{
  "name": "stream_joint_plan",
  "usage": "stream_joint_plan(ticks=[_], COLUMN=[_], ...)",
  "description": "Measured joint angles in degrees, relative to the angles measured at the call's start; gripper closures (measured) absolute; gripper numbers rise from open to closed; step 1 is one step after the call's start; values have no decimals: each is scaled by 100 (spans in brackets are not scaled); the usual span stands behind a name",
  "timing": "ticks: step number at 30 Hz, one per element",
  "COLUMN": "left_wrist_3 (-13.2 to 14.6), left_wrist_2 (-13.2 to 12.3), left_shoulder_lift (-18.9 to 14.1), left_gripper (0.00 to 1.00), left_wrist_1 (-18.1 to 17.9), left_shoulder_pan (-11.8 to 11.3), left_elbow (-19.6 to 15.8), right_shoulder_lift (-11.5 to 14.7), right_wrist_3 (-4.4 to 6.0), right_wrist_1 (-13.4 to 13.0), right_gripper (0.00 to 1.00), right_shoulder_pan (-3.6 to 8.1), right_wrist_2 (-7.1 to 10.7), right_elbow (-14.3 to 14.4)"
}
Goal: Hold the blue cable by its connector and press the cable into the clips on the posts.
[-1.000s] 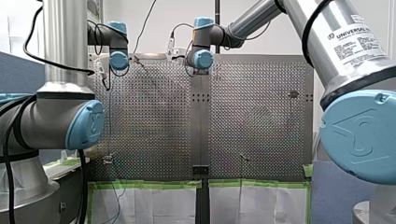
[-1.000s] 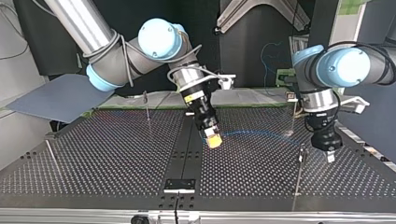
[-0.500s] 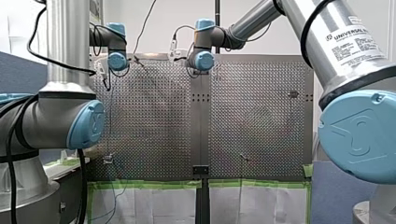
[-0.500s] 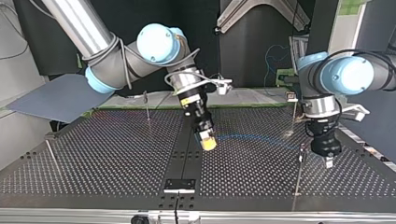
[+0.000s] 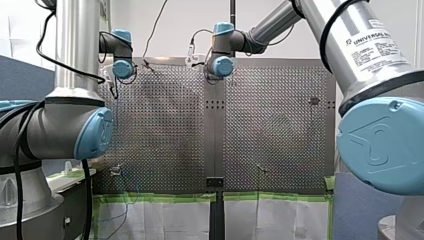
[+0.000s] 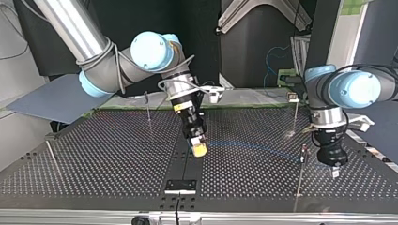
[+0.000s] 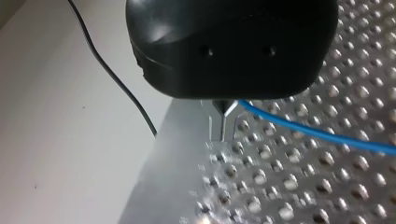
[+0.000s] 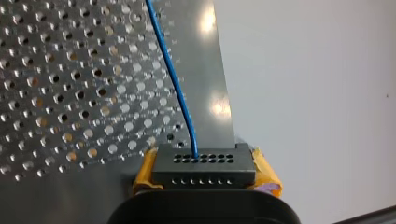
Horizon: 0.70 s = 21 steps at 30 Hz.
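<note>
My right gripper (image 8: 203, 163) is pressing its yellow pads (image 8: 265, 173) against both sides of the black rectangular multi-hole connector (image 8: 204, 172), with its jaws closed on it. It is hovering over the smooth dark centre strip (image 6: 178, 164) of the perforated metal table (image 6: 117, 159). The thin blue cable (image 8: 173, 79) is leaving the connector's face. In the top view it is sweeping low over the table toward the right, reaching my left gripper (image 6: 335, 171). That black gripper is hanging near the top view's right edge, just beside a thin metal post (image 6: 300, 173). The cable is running close past it, but I cannot tell whether its jaws are closed.
</note>
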<state>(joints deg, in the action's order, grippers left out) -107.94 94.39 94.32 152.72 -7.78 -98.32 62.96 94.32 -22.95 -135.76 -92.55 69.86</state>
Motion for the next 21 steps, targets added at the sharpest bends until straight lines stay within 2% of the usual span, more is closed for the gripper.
stream_joint_plan(ticks=[7, 13, 21], left_wrist_3=[-24, -106, -312], left_wrist_2=[-225, -445, -565], left_shoulder_lift=[51, 95, 226], left_gripper=[100, 100, 100], left_wrist_1=[-117, -202, -342], left_shoulder_pan=[-112, -123, -143], left_elbow=[5, 7, 10], right_shoulder_lift=[-147, -371, -489], right_wrist_3=[6, 59, 111], right_wrist_1=[7, 41, 216], right_gripper=[100, 100, 100], right_shoulder_pan=[166, 221, 297], right_wrist_2=[8, 21, 55], right_elbow=[-118, -434, -805])
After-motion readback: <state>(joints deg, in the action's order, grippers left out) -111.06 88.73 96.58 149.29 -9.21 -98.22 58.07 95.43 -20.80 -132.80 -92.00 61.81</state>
